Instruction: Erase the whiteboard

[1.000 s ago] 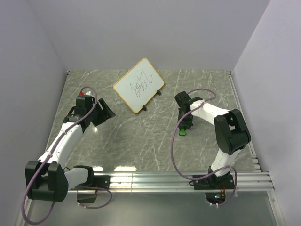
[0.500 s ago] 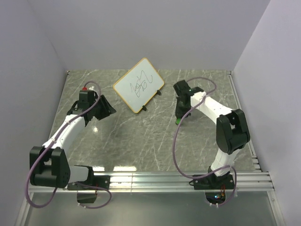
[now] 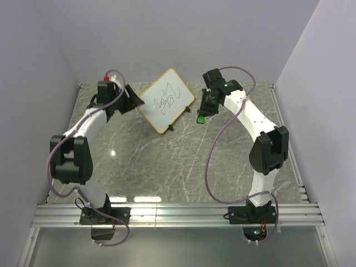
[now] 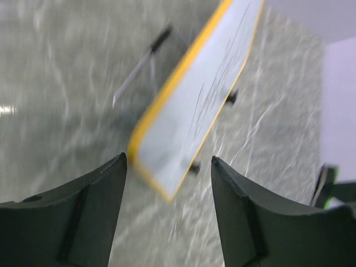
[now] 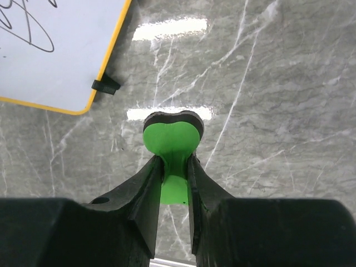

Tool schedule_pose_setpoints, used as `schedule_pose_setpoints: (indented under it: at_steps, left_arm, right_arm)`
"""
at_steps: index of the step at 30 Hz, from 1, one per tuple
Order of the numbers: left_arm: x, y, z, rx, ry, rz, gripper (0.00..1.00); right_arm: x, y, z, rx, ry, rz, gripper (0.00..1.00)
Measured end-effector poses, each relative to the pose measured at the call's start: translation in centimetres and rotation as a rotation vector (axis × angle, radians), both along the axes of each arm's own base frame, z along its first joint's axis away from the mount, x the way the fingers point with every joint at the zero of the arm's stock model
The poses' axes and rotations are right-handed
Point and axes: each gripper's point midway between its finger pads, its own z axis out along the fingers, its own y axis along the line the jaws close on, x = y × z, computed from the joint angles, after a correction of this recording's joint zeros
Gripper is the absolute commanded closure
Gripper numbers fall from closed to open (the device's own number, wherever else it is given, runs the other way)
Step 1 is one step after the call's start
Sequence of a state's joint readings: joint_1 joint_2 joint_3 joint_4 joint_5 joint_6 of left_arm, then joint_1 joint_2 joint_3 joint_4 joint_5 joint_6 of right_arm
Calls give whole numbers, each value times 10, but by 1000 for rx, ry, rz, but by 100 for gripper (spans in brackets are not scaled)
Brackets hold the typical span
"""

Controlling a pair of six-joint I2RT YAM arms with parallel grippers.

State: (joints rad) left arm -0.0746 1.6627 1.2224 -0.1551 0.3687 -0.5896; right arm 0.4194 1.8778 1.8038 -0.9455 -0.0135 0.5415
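Approach step: your right claw (image 5: pixel 175 162) pinches the green eraser (image 5: pixel 172 136) beside the scribbled whiteboard (image 3: pixel 164 100), propped at the back of the worktop (image 3: pixel 167 161); your left claw (image 4: pixel 167 167) is spread near its edge. Next, press the eraser onto the marks

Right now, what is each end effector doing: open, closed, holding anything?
Left end effector: open, holding nothing.
Right end effector: closed on the green eraser.

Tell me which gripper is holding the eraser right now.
The right gripper, shut on the green eraser just right of the whiteboard. The left gripper is open and empty, near the board's left edge.
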Motion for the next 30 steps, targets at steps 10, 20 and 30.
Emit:
schedule_pose_setpoints:
  at_steps: [10, 20, 30]
  left_arm:
    - [90, 7, 20, -82, -103, -92, 46]
    - [94, -22, -13, -200, -31, -285, 61]
    - [93, -36, -2, -212, -75, -361, 100]
  right_arm:
    - [4, 5, -6, -16, 59, 11, 100]
    - [56, 44, 4, 85, 9, 44, 100]
    - [72, 103, 5, 267, -40, 92, 100]
